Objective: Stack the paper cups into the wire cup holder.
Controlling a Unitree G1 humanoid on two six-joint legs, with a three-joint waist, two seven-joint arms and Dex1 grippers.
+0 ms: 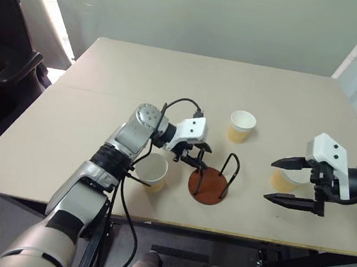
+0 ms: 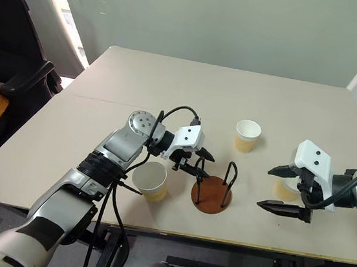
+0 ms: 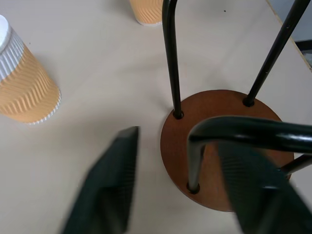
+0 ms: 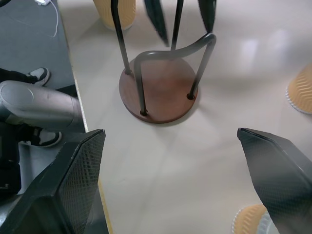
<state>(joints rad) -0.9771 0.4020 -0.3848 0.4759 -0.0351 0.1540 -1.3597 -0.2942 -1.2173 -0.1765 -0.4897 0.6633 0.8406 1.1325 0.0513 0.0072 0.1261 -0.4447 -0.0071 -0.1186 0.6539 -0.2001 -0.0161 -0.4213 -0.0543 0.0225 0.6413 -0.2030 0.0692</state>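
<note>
The wire cup holder (image 1: 209,187), a reddish-brown disc with two black wire loops, stands near the table's front edge. My left gripper (image 1: 196,157) hovers at its left side, open; one wire loop (image 3: 234,130) rises just ahead of its fingers (image 3: 105,192), and nothing is gripped. One paper cup (image 1: 153,171) stands upright left of the holder, beside my left forearm. Another paper cup (image 1: 241,126) stands behind the holder. A third paper cup (image 1: 283,180) stands to the right, below the wide-open fingers of my right gripper (image 1: 270,180), which do not touch it.
The beige table (image 1: 104,98) has its front edge just in front of the holder and the left cup. A black chair (image 1: 6,54) stands off the table's left side. A cable loops over my left wrist (image 1: 182,103).
</note>
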